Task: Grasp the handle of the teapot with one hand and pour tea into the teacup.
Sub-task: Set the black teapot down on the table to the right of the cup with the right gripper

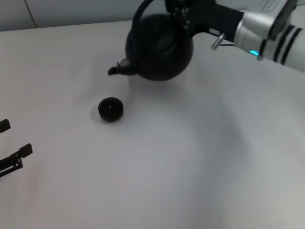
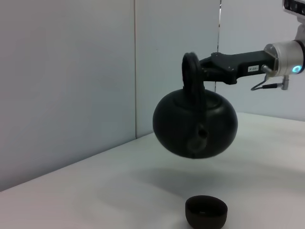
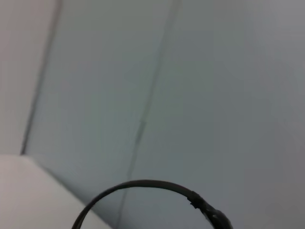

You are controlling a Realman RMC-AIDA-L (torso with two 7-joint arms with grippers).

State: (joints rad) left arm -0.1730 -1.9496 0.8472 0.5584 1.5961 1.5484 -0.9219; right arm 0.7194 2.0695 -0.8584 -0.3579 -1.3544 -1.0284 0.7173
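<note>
Teacup [image 1: 110, 109] sits below teapot [image 1: 159, 46], spout [image 1: 119, 67] aimed left, downward.

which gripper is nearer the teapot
Right. The right gripper is shut on the handle, holding the teapot above the table. The left gripper sits far off, past the teacup.
</note>
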